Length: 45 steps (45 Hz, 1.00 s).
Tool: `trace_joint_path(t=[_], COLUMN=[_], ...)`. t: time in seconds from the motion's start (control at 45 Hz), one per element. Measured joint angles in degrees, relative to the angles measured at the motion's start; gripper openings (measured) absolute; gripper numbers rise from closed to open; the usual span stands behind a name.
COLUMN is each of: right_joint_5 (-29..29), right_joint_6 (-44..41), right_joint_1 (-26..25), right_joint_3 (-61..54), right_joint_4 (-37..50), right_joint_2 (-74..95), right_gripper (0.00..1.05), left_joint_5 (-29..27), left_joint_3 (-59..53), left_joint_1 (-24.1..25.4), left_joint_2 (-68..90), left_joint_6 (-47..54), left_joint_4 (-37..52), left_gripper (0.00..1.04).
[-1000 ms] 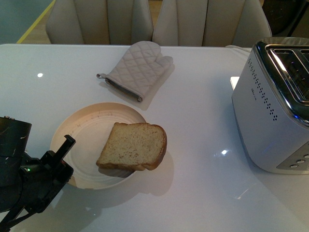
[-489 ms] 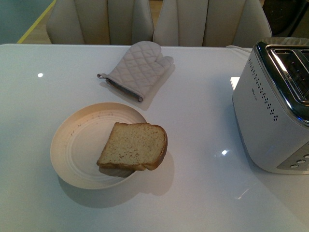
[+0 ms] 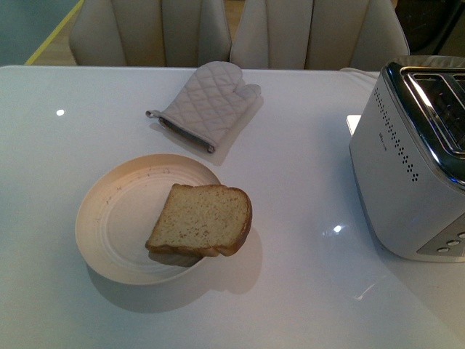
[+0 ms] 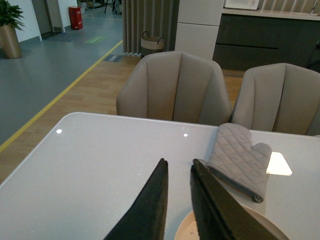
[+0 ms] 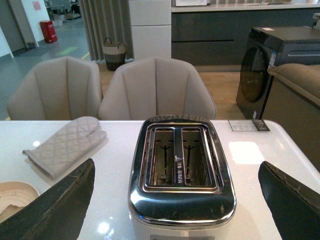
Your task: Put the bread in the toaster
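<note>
The bread (image 3: 200,228), a tan slice with a brown crust, lies on the right part of a cream plate (image 3: 109,218) and overhangs its rim. The toaster (image 3: 403,174) stands at the table's right edge, silver-white with a chrome top. Neither arm shows in the front view. In the right wrist view the toaster (image 5: 180,202) sits below and between the wide-apart fingers of my right gripper (image 5: 176,167), which is open and empty; both slots are empty. My left gripper (image 4: 178,165) is shut on nothing, held high above the table, short of the plate. The bread is hidden in the left wrist view.
A quilted beige oven mitt (image 3: 207,105) lies on the white table behind the plate, also seen as the mitt (image 4: 240,160) and the mitt (image 5: 65,142). Two beige chairs (image 3: 240,33) stand along the table's far edge.
One second ago the left arm showed at the front view's lower left beside the plate; it has since withdrawn out of that view. Bread, plate and toaster have not moved.
</note>
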Motion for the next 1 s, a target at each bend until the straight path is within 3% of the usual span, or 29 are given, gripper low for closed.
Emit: trace_joint_path(t=[0.067,0.244,0.533,1.0], right_joint_5=[0.0,0.0,0.0,0.0], right_joint_6=[0.0,0.0,0.0,0.0], right_joint_1=[0.0,0.0,0.0,0.0], right_joint_3=[0.0,0.0,0.0,0.0], right_joint_4=[0.0,0.0,0.0,0.0], right_joint_2=[0.0,0.0,0.0,0.0], right_gripper=[0.96,0.96,0.96,0.96], left_joint_5=[0.0,0.0,0.0,0.0], left_joint_3=[-0.7,-1.3,-1.5,-1.5], left_joint_1=[0.0,0.0,0.0,0.0], left_joint_2=[-4.4,-17.9,-34.3,-48.7], left_joint_6=[0.5,1.3,1.4,1.5], left_joint_4=[-3.4,-17.2,-31.5,-44.9], left_gripper=[0.03,0.03,0.03,0.03])
